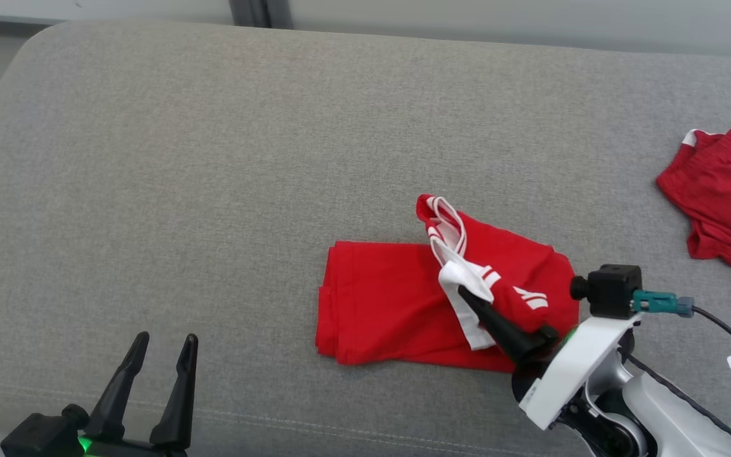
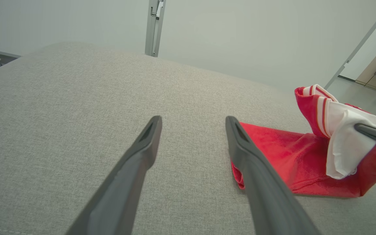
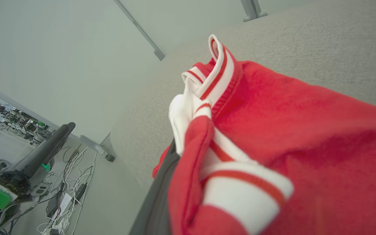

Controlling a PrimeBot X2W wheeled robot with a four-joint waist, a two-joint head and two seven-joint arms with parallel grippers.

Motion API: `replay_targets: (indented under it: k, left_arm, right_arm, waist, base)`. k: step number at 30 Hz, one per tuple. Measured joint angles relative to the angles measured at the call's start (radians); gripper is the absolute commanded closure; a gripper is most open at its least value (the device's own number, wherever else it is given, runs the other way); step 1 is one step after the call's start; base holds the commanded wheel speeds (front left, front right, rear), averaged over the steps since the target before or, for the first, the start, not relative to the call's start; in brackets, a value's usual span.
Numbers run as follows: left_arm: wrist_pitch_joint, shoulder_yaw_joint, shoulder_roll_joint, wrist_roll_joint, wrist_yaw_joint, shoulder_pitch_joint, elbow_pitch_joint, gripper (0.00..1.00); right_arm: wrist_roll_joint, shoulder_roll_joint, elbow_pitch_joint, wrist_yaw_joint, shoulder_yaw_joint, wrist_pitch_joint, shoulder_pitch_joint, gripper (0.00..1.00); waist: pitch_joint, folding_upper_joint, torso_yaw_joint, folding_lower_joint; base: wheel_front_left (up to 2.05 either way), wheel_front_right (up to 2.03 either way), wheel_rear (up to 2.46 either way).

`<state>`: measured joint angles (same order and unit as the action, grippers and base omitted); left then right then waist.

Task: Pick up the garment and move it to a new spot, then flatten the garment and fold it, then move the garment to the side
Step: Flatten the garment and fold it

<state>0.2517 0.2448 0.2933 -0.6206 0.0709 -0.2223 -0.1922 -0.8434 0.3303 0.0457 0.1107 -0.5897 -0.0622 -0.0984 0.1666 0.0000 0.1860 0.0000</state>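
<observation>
Our right end effector (image 1: 466,294) pinches the garment (image 1: 378,311) near the front edge of the cushion (image 1: 213,158); our left end effector (image 1: 167,339) gapes empty.

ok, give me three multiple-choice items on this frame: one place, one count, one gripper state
1. Where does the darker red garment lie on the grey cushion?
A. at the far right of the head view
B. at the near left corner
C. in the middle of the cushion

2. How many red garments are on the cushion?
A. one
B. two
C. three

3. The right gripper is:
A. open above the cushion
B. shut on the bright red garment
C. shut on nothing

Key:
1 A: it sits at the right edge, apart from the bright one.
2 B: one lies mid-cushion, one at the right.
3 B: its fingers pinch the white-trimmed fabric, holding it raised.
</observation>
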Motion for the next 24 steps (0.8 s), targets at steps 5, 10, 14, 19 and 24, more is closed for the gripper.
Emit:
replay_targets:
  k: [5,10,14,19,24]
  left_arm:
    - [0.000,0.022,-0.013,0.000,0.009,0.014,0.017,0.00]
    - [0.000,0.026,-0.020,0.000,0.017,0.043,0.028,0.00]
    - [0.000,0.027,-0.025,0.000,0.018,0.052,0.037,0.00]
    - [0.000,0.015,-0.030,0.000,0.018,0.058,0.048,0.00]
    - [0.000,0.012,-0.038,0.000,0.025,0.064,0.051,0.00]
  right_arm:
    - [0.034,-0.021,-0.010,-0.013,-0.044,-0.042,-0.035,1.00]
    - [0.055,-0.039,-0.039,-0.038,-0.055,-0.063,-0.063,1.00]
    - [0.056,-0.049,-0.059,-0.044,-0.077,-0.090,-0.068,1.00]
    - [0.063,-0.062,-0.086,-0.044,-0.106,-0.112,-0.085,1.00]
    - [0.069,-0.075,-0.105,-0.051,-0.111,-0.124,-0.097,0.00]
  waist:
    - [0.006,0.0000,0.044,0.0000]
    - [0.016,0.0000,0.088,0.0000]
    - [0.021,0.0000,0.120,0.0000]
    - [0.027,0.0000,0.142,0.0000]
    - [0.025,0.0000,0.143,0.0000]
  base:
    - [0.00,0.00,0.00]
    - [0.00,0.00,0.00]
    - [0.00,0.00,0.00]
    - [0.00,0.00,0.00]
    - [0.00,0.00,0.00]
